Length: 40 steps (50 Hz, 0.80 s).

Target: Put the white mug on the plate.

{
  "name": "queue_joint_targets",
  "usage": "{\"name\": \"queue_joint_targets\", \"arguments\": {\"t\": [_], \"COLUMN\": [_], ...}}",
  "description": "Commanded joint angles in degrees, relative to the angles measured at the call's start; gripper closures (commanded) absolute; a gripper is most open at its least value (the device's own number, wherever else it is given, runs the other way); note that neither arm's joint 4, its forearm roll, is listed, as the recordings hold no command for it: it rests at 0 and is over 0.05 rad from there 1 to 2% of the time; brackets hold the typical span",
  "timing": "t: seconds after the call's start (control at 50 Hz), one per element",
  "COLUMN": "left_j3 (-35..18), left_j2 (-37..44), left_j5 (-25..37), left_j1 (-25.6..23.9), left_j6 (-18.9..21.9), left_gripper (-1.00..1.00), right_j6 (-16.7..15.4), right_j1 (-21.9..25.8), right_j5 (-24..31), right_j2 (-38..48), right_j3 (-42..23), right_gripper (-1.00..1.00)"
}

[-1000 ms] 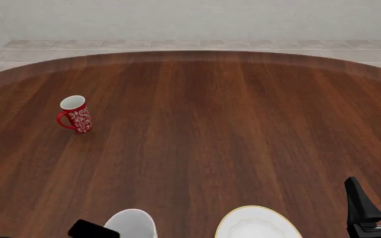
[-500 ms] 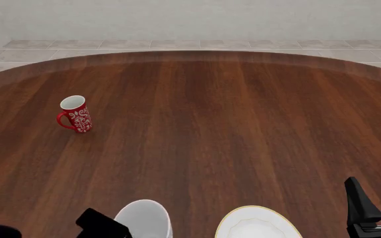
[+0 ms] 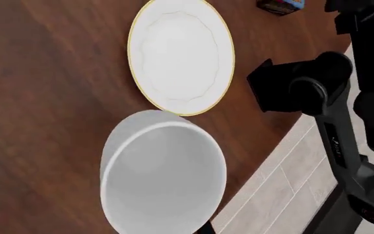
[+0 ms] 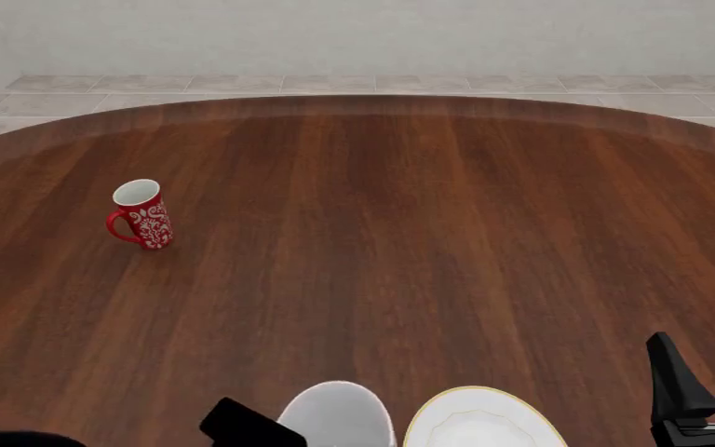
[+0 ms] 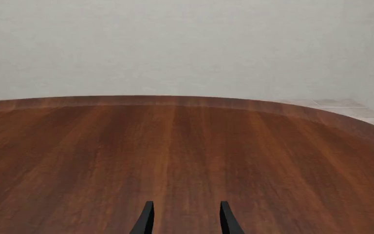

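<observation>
White mug (image 3: 163,173): plain, glossy, greyish inside, just beside plate (image 3: 181,56).
Left gripper (image 4: 249,426) holds the white mug; right gripper (image 5: 182,217) fingers parted, empty.

No text can be read; small markings on the right arm (image 3: 343,146) are illegible.

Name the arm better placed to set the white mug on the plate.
Left. Its tool is at the white mug, right beside the plate. The right tool is open, pointing over bare table.
</observation>
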Motion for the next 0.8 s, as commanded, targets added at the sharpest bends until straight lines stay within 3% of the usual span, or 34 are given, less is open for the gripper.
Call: {"name": "queue_joint_targets", "arguments": {"t": [0.02, 0.46, 0.8], "left_j3": [-2.76, -5.49, -8.22], "left_j2": [0.18, 7.35, 11.14], "left_j5": [-0.82, -6.28, -7.67], "left_j1": [-0.16, -1.94, -0.73], "left_j6": [-0.03, -0.47, 2.57], "left_gripper": [1.0, 1.0, 1.0], "right_j6": [0.0, 0.01, 0.0], "right_j1": [0.08, 0.08, 0.09], "right_j5": [0.03, 0.03, 0.03], "right_j2": [-0.18, -0.19, -0.18], "right_j3": [0.09, 0.09, 0.09], "right_gripper": [-1.0, -1.0, -1.0]}}
